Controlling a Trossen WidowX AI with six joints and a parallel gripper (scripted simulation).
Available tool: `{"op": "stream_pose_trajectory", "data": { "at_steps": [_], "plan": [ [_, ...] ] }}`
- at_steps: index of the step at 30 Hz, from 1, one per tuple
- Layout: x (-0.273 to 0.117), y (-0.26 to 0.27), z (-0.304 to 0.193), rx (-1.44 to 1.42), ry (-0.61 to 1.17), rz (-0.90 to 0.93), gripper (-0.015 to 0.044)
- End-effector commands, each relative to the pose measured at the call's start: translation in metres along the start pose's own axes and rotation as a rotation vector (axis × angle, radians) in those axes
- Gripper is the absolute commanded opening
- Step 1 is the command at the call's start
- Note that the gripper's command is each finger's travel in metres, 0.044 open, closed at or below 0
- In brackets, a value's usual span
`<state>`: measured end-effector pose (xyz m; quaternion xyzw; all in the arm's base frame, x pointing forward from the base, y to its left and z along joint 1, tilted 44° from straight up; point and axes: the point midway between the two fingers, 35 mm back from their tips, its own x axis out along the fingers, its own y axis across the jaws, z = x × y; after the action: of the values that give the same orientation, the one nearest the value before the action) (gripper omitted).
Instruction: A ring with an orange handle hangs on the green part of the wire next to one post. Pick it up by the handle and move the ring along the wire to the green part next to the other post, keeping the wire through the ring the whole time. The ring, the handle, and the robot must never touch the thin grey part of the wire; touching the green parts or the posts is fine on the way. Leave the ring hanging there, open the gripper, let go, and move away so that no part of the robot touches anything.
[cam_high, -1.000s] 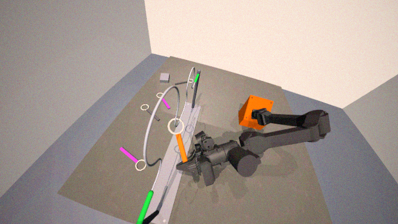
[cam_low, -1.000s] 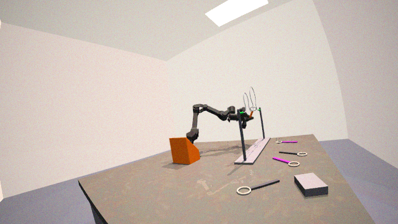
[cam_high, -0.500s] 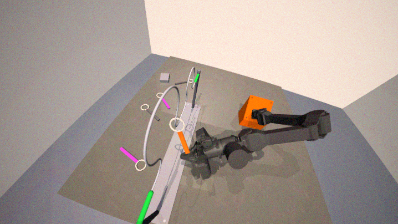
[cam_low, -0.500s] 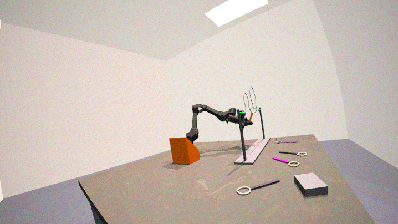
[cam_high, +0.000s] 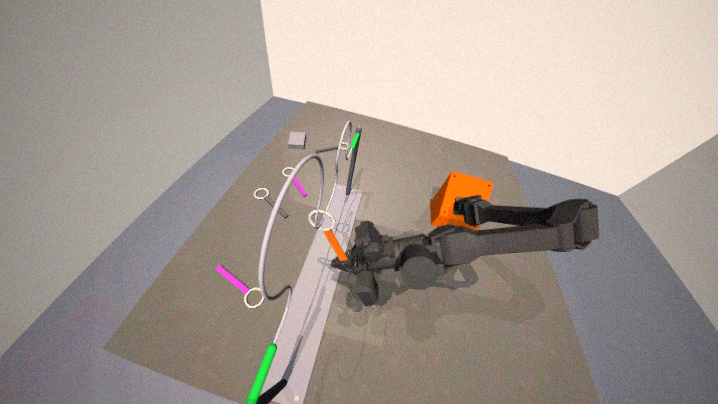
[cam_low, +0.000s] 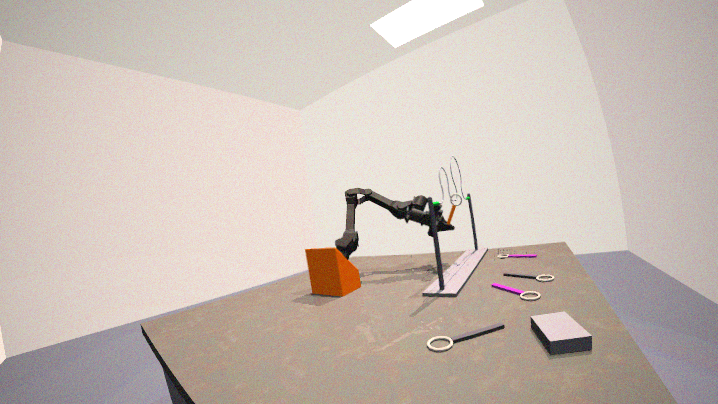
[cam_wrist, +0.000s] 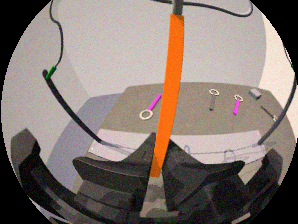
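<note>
The ring (cam_high: 309, 218) is around the grey wire (cam_high: 273, 216) in the dip between its two tall loops; whether they touch I cannot tell. Its orange handle (cam_high: 335, 245) (cam_low: 451, 214) (cam_wrist: 171, 75) slants down from it. My gripper (cam_high: 344, 260) (cam_low: 448, 227) (cam_wrist: 157, 136) is shut on the handle's lower end, below the wire. One green part (cam_high: 261, 371) (cam_wrist: 51, 72) is by the near post (cam_high: 273, 390) in the top view; the other green part (cam_high: 355, 140) (cam_low: 436, 203) is by the far post (cam_high: 351, 170) (cam_low: 437, 251). The ring is outside the wrist view.
The posts stand on a pale base strip (cam_high: 308, 301) (cam_wrist: 240, 140). Beyond it lie loose rings with magenta handles (cam_high: 231, 279) (cam_high: 299, 185) and dark handles (cam_high: 276, 206) (cam_low: 479, 334), and a grey box (cam_high: 296, 140) (cam_low: 561, 326). An orange block (cam_high: 466, 183) (cam_low: 323, 271) stands by the arm's base.
</note>
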<state>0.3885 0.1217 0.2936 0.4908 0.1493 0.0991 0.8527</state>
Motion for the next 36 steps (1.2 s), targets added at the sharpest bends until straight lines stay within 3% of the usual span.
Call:
{"op": "stream_pose_trajectory", "data": {
  "at_steps": [1, 36],
  "plan": [
    [-0.003, -0.013, -0.001, -0.063, 0.012, -0.038, -0.0150],
    [-0.015, -0.070, 0.009, -0.242, 0.033, -0.142, -0.0150]
  ]
}}
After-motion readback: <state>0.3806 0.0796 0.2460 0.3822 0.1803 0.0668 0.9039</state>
